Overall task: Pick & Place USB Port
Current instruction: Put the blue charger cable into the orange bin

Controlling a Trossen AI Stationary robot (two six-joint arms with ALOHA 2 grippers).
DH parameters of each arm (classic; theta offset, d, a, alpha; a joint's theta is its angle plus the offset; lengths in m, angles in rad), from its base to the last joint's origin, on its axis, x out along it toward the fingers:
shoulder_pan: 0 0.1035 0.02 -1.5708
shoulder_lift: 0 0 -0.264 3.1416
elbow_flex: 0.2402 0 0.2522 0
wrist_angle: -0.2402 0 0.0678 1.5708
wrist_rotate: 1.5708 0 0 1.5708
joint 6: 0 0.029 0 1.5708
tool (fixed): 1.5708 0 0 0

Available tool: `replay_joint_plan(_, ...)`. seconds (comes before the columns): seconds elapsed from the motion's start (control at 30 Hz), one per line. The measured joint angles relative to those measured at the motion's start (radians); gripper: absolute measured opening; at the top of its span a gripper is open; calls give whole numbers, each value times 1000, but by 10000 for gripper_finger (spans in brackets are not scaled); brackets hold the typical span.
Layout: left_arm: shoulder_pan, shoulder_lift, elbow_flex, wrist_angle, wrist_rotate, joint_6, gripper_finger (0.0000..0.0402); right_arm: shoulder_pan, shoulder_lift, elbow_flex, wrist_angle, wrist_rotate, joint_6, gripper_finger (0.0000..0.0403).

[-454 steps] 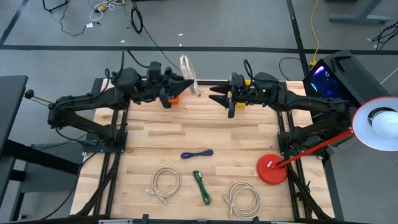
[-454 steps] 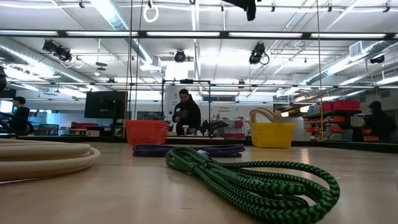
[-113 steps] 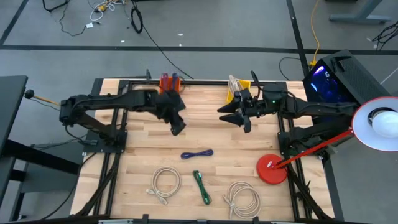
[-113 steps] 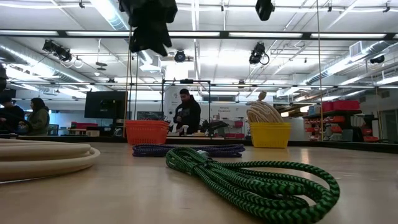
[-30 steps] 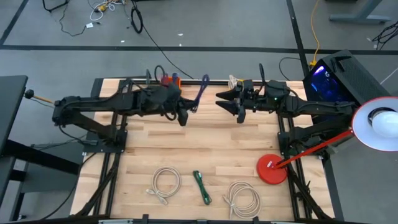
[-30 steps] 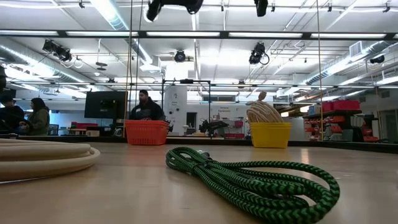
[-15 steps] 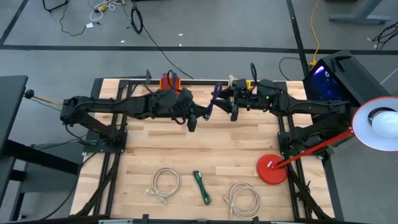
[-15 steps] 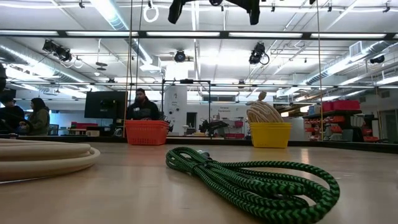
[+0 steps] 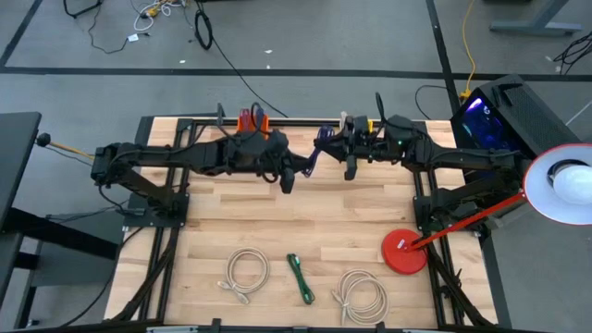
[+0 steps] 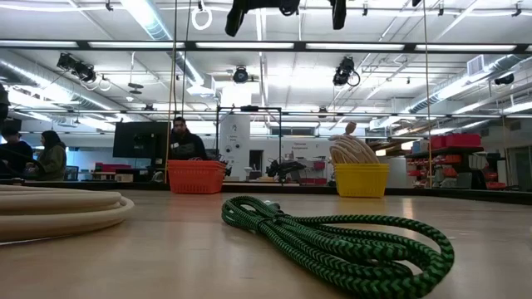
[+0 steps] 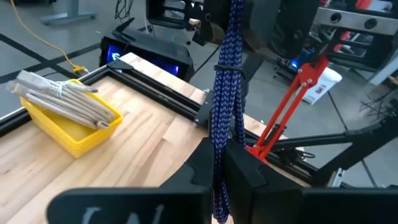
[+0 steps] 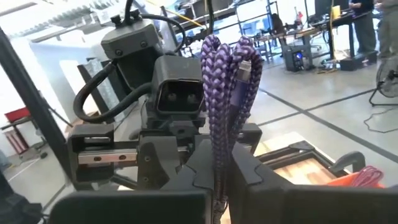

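A blue-purple braided USB cable, coiled into a long bundle (image 9: pixel 318 148), hangs in the air over the table's far middle between my two grippers. My left gripper (image 9: pixel 298 166) comes from the left and is shut on it (image 11: pixel 219 177). My right gripper (image 9: pixel 339 150) comes from the right and is shut on it too (image 12: pixel 221 155). One silver plug (image 12: pixel 249 68) shows at the bundle's looped end. An orange basket (image 9: pixel 252 119) and a yellow basket (image 9: pixel 359 124) stand at the table's far edge. My left gripper pinches the bundle (image 11: pixel 217 163) between its two fingers, several strands together, close to one end; a short tail (image 11: pixel 217 208) sticks out behind the fingers. The bundle is clear of the table and runs on to the other gripper. My right gripper pinches the bundle (image 12: pixel 219 144) between its two fingers, several strands at once, a little below the looped end (image 12: pixel 227 53). That end, with the plug, stands out past the fingertips. The bundle is lifted clear of the table.
The yellow basket (image 11: pixel 69 118) holds beige cables. On the near half of the table lie a green cable (image 9: pixel 300 277), two pale coiled cables (image 9: pixel 246 274) (image 9: pixel 363 296) and a red lamp base (image 9: pixel 404 252). People stand in the room behind (image 10: pixel 184 139).
My left gripper has carried the blue cable toward the table's right. My right gripper has come a little to the left, met the bundle and shut on it. The cable now spans between both grippers, still clear of the table.
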Motion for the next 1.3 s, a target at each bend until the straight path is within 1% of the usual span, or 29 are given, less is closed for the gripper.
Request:
replay_joint_plan(0.13,17,0,0,0,12,0,30,-15,0,0,-2,4,4,10)
replay_joint_plan(0.27,36,-10,0,-7,14,1,50,-34,0,0,-2,5,7,10)
replay_joint_plan(0.37,54,-24,0,-25,15,13,78,-47,0,0,-5,6,8,10)
replay_joint_plan(0.5,75,-37,1,-59,15,20,127,-73,-4,2,-9,4,11,10)
replay_joint_plan(0.6,85,-56,1,-59,18,20,160,-101,-4,24,-21,-4,11,10)
replay_joint_plan(0.7,90,-88,1,-60,18,24,183,-139,16,57,-56,-17,11,10)
replay_joint_plan(0.77,90,-109,1,-57,10,30,191,-162,47,84,-73,-50,11,10)
replay_joint_plan(0.87,89,-148,1,-57,2,35,193,-184,115,139,-88,-83,8,10)
replay_joint_plan(1.13,76,-223,1,-92,-1,48,182,-235,381,353,-100,-189,0,10)
replay_joint_plan(1.3,48,-236,1,-125,3,48,182,-267,520,490,-118,-212,-6,10)
